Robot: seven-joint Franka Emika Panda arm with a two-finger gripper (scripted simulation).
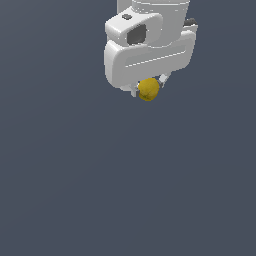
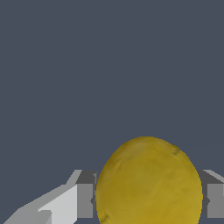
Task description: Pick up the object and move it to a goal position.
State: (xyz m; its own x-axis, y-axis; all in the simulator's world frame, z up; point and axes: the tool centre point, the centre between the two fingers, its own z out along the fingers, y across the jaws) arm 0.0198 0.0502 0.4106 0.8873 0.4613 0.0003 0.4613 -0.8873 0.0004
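The object, a small round yellow-orange ball (image 1: 148,89) with a mottled surface, sits between the fingers of my white gripper (image 1: 148,89). The gripper is shut on the ball and holds it high in the exterior view, against the plain grey-blue background. In the wrist view the ball (image 2: 148,183) fills the space between the two grey fingertips (image 2: 85,199), which touch it on both sides. The ball is much narrower than the gripper body above it. No goal marker shows in either view.
A flat, uniform grey-blue surface (image 1: 125,190) fills the rest of both views. No other objects, containers or edges are in sight.
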